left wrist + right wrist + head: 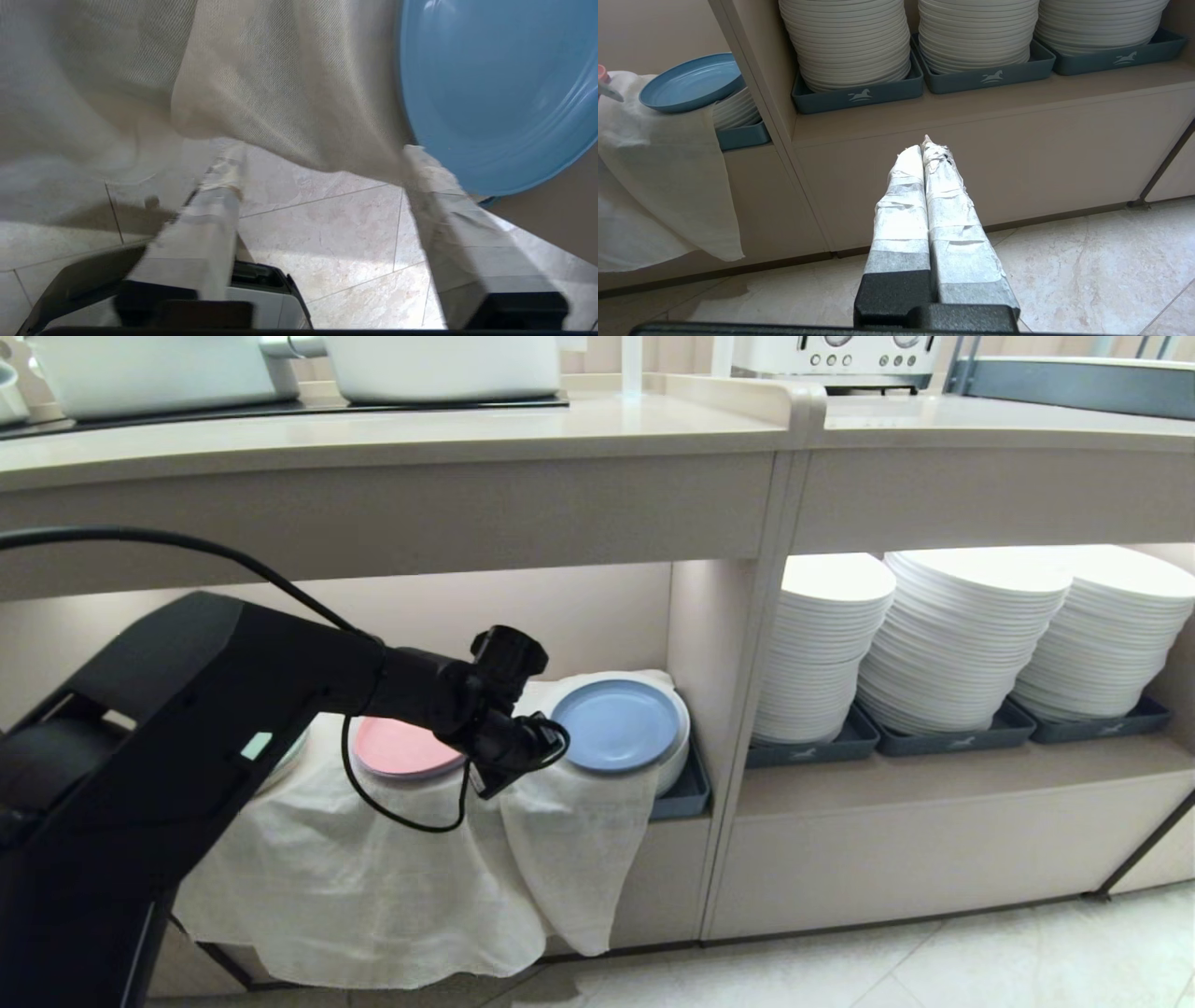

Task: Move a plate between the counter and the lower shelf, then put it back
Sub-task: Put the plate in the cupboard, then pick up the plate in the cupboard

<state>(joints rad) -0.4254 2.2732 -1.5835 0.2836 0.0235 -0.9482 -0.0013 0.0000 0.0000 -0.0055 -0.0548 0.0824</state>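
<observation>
Just beside my left gripper (322, 161), the plate (495, 88) sits on a white stack in the lower shelf (597, 616). Its jaws stand apart, gripping nothing; one finger (427, 168) seems to touch the rim. My right gripper (927, 154) is clenched, empty.

Beige cabinet unit (392, 527) spans view, thick front fascia. Vertical divider panel (747, 728) serves as landmark. Right of divider: recess with three tall white plate stacks (962, 635) in dark grey trays (943, 739). Left of divider: pale back wall (523, 616), lit from above. Below divider: plain beige plinth (896, 859), dark gap beneath. Floor (934, 961) under plinth: pale marbled tiles, thin grout lines. Above divider, at back: white appliance with dials (831, 355); left of it, white pots (439, 364).
</observation>
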